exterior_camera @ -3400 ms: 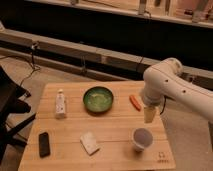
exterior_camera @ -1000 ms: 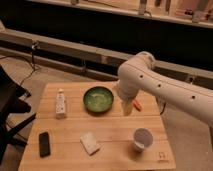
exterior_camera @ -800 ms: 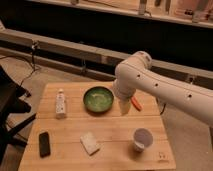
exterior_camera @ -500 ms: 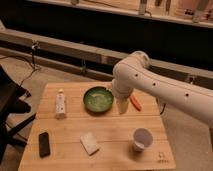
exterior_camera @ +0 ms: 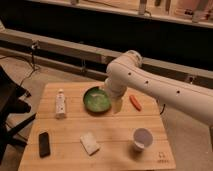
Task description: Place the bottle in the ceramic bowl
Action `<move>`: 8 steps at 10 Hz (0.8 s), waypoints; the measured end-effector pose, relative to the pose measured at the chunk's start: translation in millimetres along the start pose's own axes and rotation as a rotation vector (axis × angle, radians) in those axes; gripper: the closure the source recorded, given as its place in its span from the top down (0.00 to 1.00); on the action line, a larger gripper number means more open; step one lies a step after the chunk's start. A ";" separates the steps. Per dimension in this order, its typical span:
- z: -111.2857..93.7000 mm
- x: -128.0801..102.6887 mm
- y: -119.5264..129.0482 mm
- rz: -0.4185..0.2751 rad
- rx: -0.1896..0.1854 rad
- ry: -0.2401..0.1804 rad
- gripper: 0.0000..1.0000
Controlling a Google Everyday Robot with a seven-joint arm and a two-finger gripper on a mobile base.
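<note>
Your end effector [exterior_camera: 117,105] hangs well above the counter at the end of the white arm [exterior_camera: 150,85], seen just beside the right rim of the green ceramic bowl [exterior_camera: 97,99]. It appears between the bowl and a small orange carrot-like piece [exterior_camera: 135,102]. From this view you cannot tell how far it is open, or whether it has hold of anything.

The bottle [exterior_camera: 60,103] is on the wooden counter [exterior_camera: 115,155], to the left of the bowl and apart from it, near the counter's left side. Its narrower cap end shows toward the far edge, but you cannot tell whether it stands or lies.

Nearer to you, a white cup [exterior_camera: 142,138] stands at the right. A white sponge-like block [exterior_camera: 90,143] lies near the middle, and a flat black device [exterior_camera: 44,144] lies at the near left.
</note>
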 end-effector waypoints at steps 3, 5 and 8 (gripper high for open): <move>4.7 -8.0 -8.1 -0.039 0.000 -0.011 0.80; 9.5 -17.8 -16.3 -0.084 -0.002 -0.021 0.80; 12.9 -22.7 -21.8 -0.121 -0.001 -0.037 0.80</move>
